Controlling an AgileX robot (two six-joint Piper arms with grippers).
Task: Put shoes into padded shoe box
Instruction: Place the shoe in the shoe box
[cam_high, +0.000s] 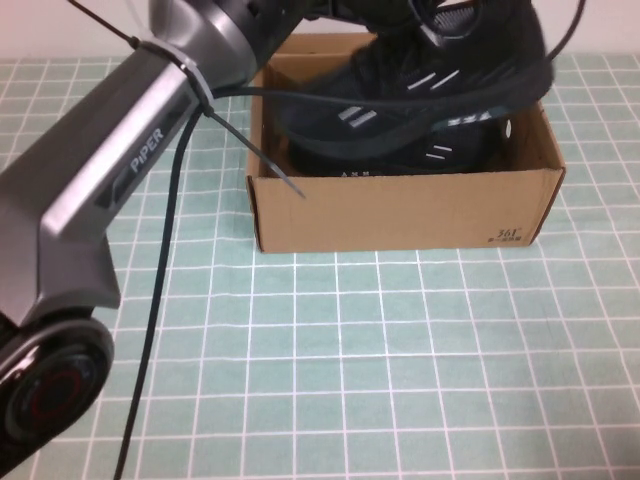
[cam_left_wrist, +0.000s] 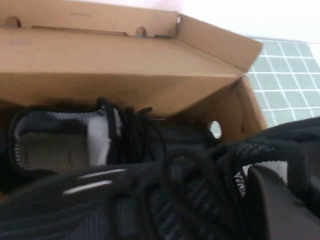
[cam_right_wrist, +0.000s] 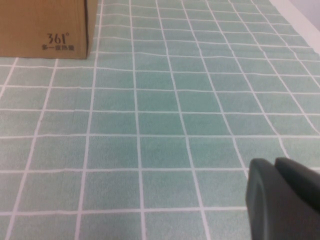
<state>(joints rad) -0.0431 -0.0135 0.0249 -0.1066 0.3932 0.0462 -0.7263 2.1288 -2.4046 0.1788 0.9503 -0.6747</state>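
A table covered by a pale green mat (cam_high: 400, 360) printed with a grid of thin white lines fills nearly the whole scene. Along the far edge, the mat ends against a plain white surface (cam_high: 60, 30), possibly a wall. Lighting is soft and even, with faint shadows only.

Padded shoe box (cam_high: 400, 215): brown corrugated cardboard, rectangular, open on top, flaps upright. Stands on the green grid mat toward the far side. Small black print at its near right corner; round hole in one end wall, seen from inside in the left wrist view.

First shoe (cam_left_wrist: 65, 142): black knit sneaker, lying inside the box, grey lining and pale stuffing visible at the opening.

Second shoe (cam_high: 430, 75): black, white dash marks on its side, black laces, tilted above the box over the first.
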